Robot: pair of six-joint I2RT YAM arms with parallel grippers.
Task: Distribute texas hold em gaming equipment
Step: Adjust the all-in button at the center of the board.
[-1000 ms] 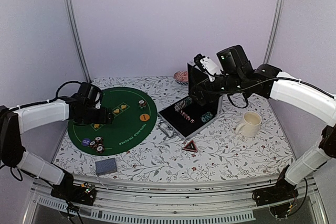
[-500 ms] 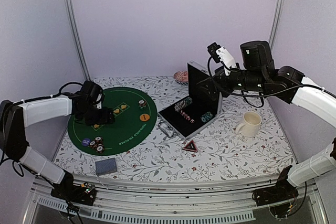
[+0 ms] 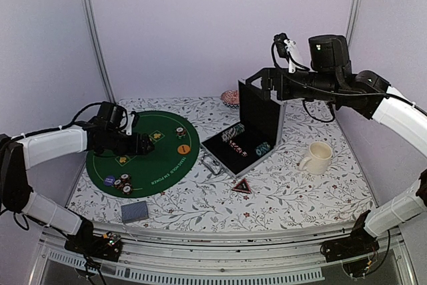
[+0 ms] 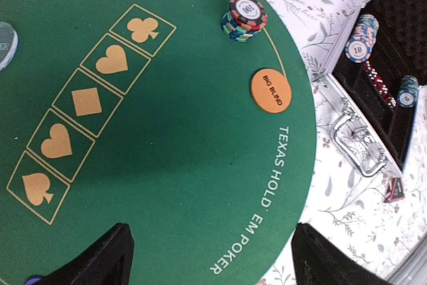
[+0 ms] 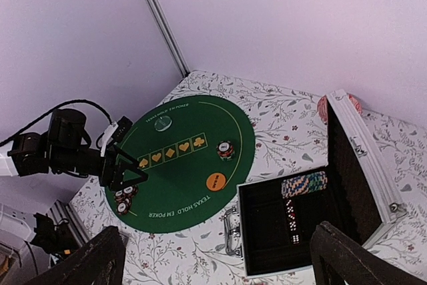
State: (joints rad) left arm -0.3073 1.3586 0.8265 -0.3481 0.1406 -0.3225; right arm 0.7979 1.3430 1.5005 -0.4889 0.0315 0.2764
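right pincer [image 3: 285, 48] rose above the case [image 3: 260, 110]; left pincer [image 3: 143, 143] edged rightward; both wide.

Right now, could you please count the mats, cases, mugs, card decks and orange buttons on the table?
mat: 1
case: 1
mug: 1
card deck: 1
orange button: 1
Total: 5

Striped chip stack [image 4: 243, 17] near flat orange button [image 4: 272, 91] on green mat [image 4: 167, 165]; grey-blue card deck [image 3: 134, 211] off the mat.
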